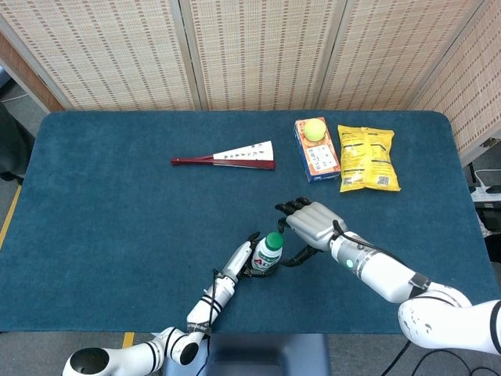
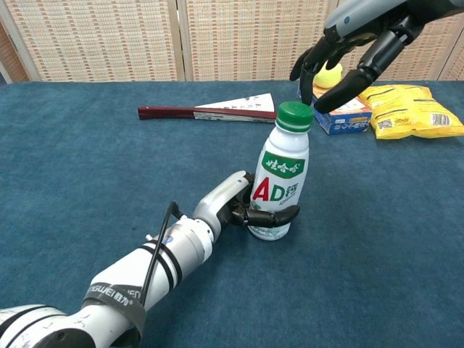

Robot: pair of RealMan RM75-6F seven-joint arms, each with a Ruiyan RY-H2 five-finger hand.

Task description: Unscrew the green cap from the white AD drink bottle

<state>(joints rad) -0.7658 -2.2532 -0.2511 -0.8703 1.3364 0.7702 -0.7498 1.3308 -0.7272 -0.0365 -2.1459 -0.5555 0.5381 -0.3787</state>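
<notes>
The white AD drink bottle (image 2: 281, 185) stands tilted slightly right on the blue table, its green cap (image 2: 295, 116) on top. In the head view the bottle (image 1: 268, 255) sits near the front middle with its cap (image 1: 273, 240) visible. My left hand (image 2: 239, 206) grips the bottle's base, dark fingers (image 2: 274, 214) wrapped across the front. My right hand (image 2: 362, 40) hovers just above and right of the cap, fingers spread and curved down, holding nothing. The head view shows the right hand (image 1: 309, 223) close beside the cap, not touching it.
A folded fan (image 1: 227, 157) lies at the back middle. A blue box with a yellow-green ball (image 1: 315, 146) and a yellow snack bag (image 1: 366, 158) sit at the back right, behind my right hand. The table's front edge (image 1: 258, 332) runs close below the bottle.
</notes>
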